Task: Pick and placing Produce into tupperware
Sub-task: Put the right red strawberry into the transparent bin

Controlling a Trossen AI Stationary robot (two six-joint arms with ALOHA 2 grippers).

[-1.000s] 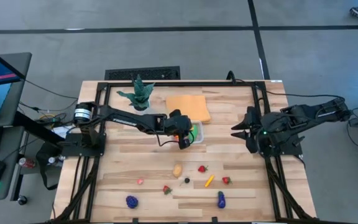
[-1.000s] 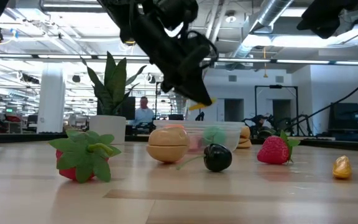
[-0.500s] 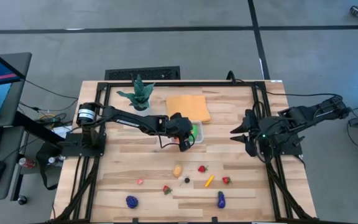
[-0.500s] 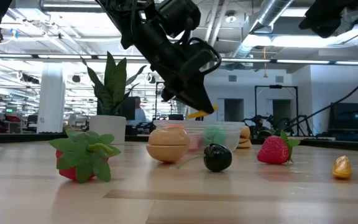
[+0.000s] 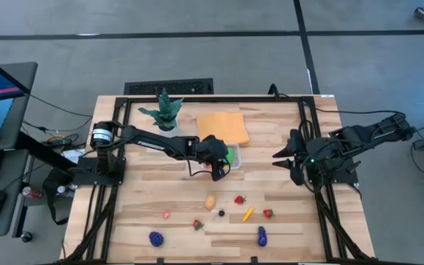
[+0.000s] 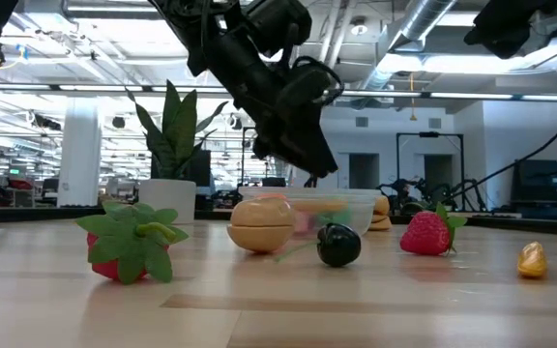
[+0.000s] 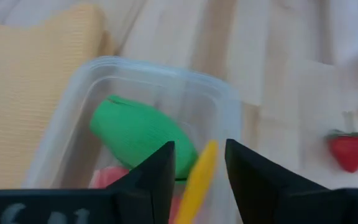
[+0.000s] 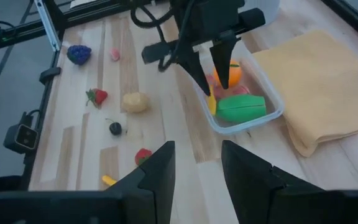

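pale wooden tabletop is carrying the clear tupperware near its middle, just beside an orange cloth. over it the left gripper is hanging with fingers parted, a yellow piece dropping between them. judging by this, release is underway; next calls for lifting clear and fetching the strawberry. right gripper is waiting at the right edge, slightly open and empty.

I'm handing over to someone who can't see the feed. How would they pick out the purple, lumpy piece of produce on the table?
Start at the wooden table and go to the edge farthest from the potted plant, where loose toy produce is scattered. The purple bumpy fruit is the leftmost piece near that edge, apart from the others. Its rounded, knobbly cluster shape sets it apart from the longer, smooth purple eggplant far to its right.
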